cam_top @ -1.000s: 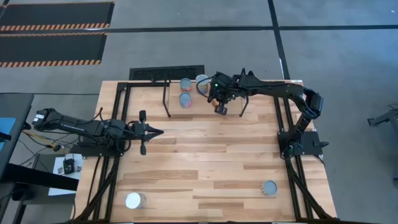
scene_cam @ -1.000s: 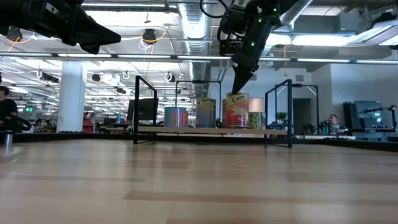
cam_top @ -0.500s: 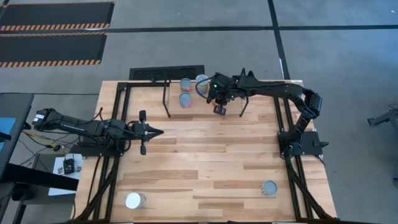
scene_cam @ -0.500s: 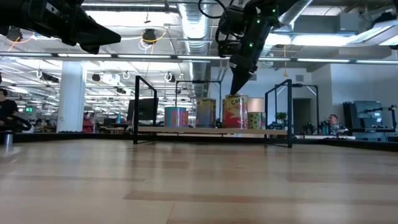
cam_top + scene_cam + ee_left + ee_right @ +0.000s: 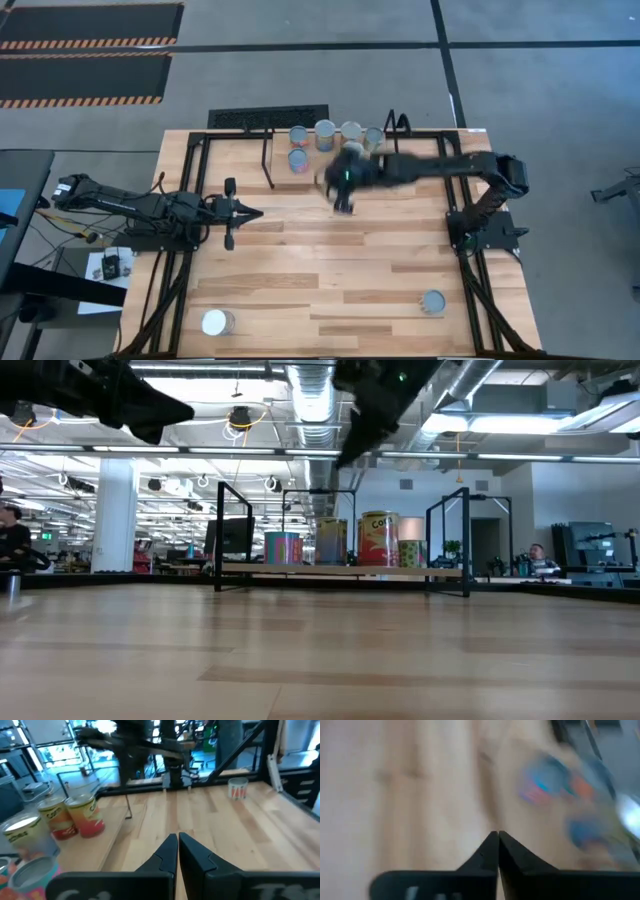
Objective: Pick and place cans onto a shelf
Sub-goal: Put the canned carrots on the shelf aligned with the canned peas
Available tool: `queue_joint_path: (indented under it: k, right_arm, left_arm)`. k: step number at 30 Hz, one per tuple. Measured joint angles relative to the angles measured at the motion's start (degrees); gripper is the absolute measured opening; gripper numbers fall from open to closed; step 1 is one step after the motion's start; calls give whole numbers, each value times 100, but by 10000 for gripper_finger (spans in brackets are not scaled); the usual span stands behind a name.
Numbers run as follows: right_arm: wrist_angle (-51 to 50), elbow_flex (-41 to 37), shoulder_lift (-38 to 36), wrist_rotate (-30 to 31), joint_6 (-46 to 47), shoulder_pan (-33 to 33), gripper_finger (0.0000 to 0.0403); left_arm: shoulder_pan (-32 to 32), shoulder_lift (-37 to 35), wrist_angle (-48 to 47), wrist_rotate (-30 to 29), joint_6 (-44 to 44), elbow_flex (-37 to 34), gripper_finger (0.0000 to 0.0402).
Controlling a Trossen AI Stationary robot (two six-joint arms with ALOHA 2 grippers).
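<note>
The worktop is bare across its middle, so both arms have free room to travel. At its twelve o'clock edge stands the shelf, holding six cans: four in a back row and two in front, the leftmost at, packed close, probably to leave space for more. In the low view a corn can stands upright among them. Two cans wait off the shelf, one white-topped at seven o'clock and one blue-grey at five o'clock. The right pincer hovers just clear of the shelf's front, fingers pressed together and empty. The left pincer waits at nine o'clock, likewise closed on nothing.
</note>
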Motion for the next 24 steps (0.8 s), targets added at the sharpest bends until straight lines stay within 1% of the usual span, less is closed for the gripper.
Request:
queue_joint_path:
  k: [1, 3, 6, 10, 13, 15, 18, 22, 24]
  right_arm:
    - [490, -206, 5, -23, -1, 245, 13]
    - [1321, -598, 15, -36, 82, 702, 14]
    - [2647, -1062, 65, -24, 329, 1280, 13]
    - [3717, -1523, 89, 32, 748, 1918, 7]
    - [4049, -1719, 82, 378, 999, 2351, 8]
    - [4059, -1831, 85, 635, 1102, 2598, 5]
    - [4073, -1900, 85, 953, 1385, 2888, 4]
    - [4164, -1900, 85, 1151, 1522, 3214, 5]
    - [4177, -1900, 85, 1216, 1522, 3341, 3]
  left_arm:
    - [-1, 1, 47, 39, -5, 0, 6]
    - [-2, 0, 171, 180, -6, 0, 6]
    - [-2, 1, 329, 214, 17, 1, 6]
    - [1, 2, 561, 210, -34, 0, 6]
    - [-2, -2, 1172, 209, 17, -228, 6]
    - [0, -2, 1633, 209, 95, -507, 6]
    - [1, -5, 2035, 180, 108, -830, 6]
    - [0, -133, 1953, 180, 150, -905, 6]
    - [7, -217, 1804, 299, 264, -905, 6]
